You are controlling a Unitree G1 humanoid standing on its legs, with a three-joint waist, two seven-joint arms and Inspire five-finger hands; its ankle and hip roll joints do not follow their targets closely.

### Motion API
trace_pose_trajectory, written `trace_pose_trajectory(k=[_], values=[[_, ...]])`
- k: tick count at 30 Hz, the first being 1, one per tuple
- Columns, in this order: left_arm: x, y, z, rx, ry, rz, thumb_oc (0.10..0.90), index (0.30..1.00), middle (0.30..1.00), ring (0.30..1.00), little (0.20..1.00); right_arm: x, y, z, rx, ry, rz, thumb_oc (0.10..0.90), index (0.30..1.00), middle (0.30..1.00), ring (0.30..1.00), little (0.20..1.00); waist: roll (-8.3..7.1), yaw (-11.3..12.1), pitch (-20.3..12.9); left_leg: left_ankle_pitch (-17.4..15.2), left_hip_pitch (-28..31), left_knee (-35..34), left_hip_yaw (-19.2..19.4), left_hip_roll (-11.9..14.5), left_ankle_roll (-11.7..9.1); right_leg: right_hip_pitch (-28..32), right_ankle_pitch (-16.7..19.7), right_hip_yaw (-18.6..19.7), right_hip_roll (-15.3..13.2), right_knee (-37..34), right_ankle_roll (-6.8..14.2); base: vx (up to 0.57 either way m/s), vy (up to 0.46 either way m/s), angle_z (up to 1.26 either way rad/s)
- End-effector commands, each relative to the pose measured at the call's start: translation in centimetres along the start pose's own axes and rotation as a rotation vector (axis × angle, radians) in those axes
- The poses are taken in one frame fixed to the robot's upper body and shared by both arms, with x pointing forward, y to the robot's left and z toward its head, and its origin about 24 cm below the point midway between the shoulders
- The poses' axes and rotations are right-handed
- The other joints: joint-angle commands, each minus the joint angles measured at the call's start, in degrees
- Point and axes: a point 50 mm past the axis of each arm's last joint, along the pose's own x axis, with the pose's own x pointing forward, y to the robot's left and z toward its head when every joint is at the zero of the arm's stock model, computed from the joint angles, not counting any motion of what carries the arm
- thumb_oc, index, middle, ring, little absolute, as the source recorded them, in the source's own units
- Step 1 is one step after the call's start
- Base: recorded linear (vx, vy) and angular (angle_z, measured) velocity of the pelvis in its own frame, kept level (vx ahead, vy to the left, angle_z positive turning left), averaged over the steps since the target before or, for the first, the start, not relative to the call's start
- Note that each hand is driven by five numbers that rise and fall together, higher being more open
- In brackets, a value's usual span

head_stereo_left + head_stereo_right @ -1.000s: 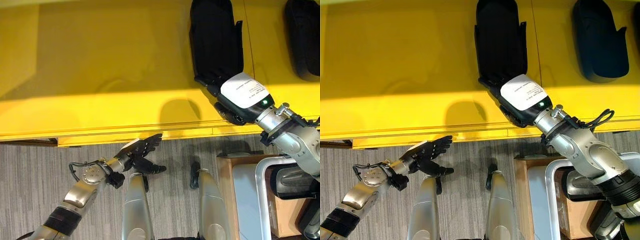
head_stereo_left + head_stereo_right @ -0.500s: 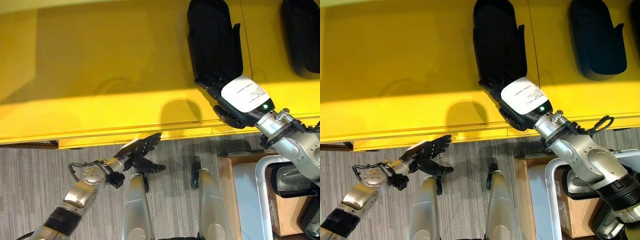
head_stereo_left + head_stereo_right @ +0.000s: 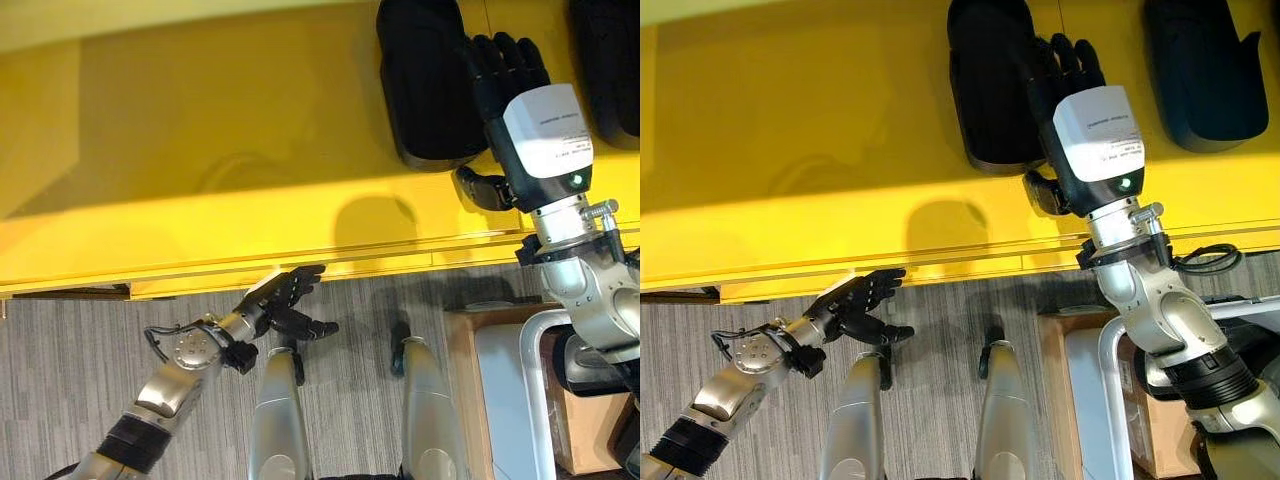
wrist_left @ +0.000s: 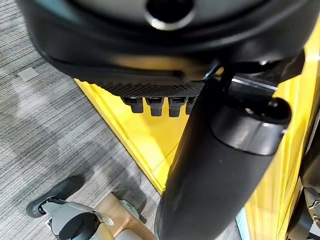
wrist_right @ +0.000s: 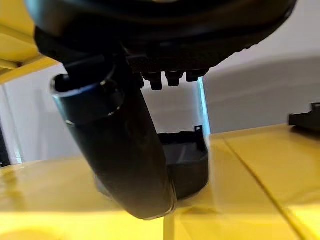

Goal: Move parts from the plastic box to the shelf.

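Two black parts lie on the yellow shelf (image 3: 820, 120). The nearer part (image 3: 990, 85) is a long, hollow shell with a rounded end facing the shelf's front edge; its long axis runs from that front edge toward the back of the shelf. The second part (image 3: 1198, 75) lies well to the right of it, parallel, with the same rounded end toward the front edge.

The right hand (image 3: 1065, 75) is over the shelf, just beside the right flank of the nearer part, its fingers straight and spread, pointing toward the back of the shelf. It holds nothing; the thumb (image 3: 1042, 192) sticks out low on the left side of the hand, over bare yellow shelf near the front edge. In the right wrist view the thumb (image 5: 122, 150) stands straight in front of the part (image 5: 185, 162), which rests on the shelf beyond it.

The left hand (image 3: 280, 300) is below the shelf's front edge, over the grey carpet floor (image 3: 70, 380), fingers extended and relaxed, holding nothing.

At the lower right, a pale plastic box (image 3: 520, 400) sits beside a brown cardboard carton (image 3: 460, 390); what lies inside the box cannot be told.
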Motion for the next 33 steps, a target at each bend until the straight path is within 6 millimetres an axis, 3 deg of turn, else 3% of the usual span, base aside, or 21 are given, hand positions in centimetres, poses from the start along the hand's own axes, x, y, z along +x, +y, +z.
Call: trace_pose_trajectory(k=[1,11,17,24,30,31,33], values=[[0.0,-1.2,4.3,0.015,-0.252,-0.037,0.900,1.000,1.000,1.000,1.000,3.7,-6.2,0.6,-0.042,-0.071,-0.312,0.900,1.000,1.000,1.000,1.000,1.70,-0.53,-1.43,-3.88,5.22,-2.20,4.34,1.01,4.24,4.48,-1.14,1.36,0.12,-3.29,-1.80,0.00,0.000,0.00],[0.0,-1.5,4.4,0.003,-0.268,-0.044,0.900,1.000,1.000,1.000,1.000,3.9,-7.1,1.8,0.062,-0.107,-0.336,0.900,1.000,1.000,1.000,1.000,2.01,-0.89,-1.76,-3.44,6.11,-3.16,4.66,0.99,3.85,4.86,-0.94,1.47,-0.03,-3.71,-1.73,0.00,0.020,0.00],[-0.5,-1.4,4.2,-0.037,-0.283,-0.025,0.900,1.000,1.000,1.000,1.000,1.7,-7.6,2.2,0.215,-0.089,-0.369,0.900,1.000,1.000,1.000,1.000,1.94,-3.06,-1.77,-3.25,7.24,-4.32,5.94,1.49,3.67,5.40,-0.24,2.39,0.21,-5.28,-1.48,0.01,0.082,-0.03],[-2.2,0.1,3.7,-0.139,-0.359,0.182,0.900,1.000,1.000,1.000,1.000,-4.1,-7.9,1.2,0.228,-0.014,-0.471,0.900,1.000,1.000,1.000,1.000,1.17,-6.72,-2.34,-3.06,9.39,-6.72,8.59,2.25,3.92,6.56,1.35,3.91,0.74,-8.73,-0.68,0.01,0.105,-0.13],[-4.0,1.3,2.2,-0.108,-0.341,0.343,0.900,1.000,1.000,1.000,1.000,-7.8,-9.6,0.0,0.210,0.054,-0.659,0.900,1.000,1.000,1.000,1.000,0.06,-8.87,-4.32,-2.68,12.75,-9.74,10.96,2.68,4.18,9.26,2.55,4.59,0.89,-12.59,-0.09,0.04,0.091,-0.19],[-4.8,1.8,1.3,-0.127,-0.326,0.395,0.900,1.000,1.000,1.000,1.000,-9.4,-10.0,-0.2,0.230,0.084,-0.700,0.900,1.000,1.000,1.000,1.000,-0.32,-9.68,-5.56,-2.37,14.89,-11.76,12.21,2.90,4.22,10.77,3.39,5.02,0.80,-15.06,0.39,0.09,0.066,-0.26],[-5.6,2.0,0.4,-0.139,-0.302,0.417,0.900,1.000,1.000,1.000,1.000,-10.7,-9.8,-0.8,0.257,0.151,-0.680,0.900,1.000,1.000,1.000,1.000,-0.66,-10.30,-7.06,-1.53,17.31,-14.79,13.17,3.36,4.04,12.42,4.29,5.29,0.76,-17.98,0.94,0.14,0.061,-0.19]])
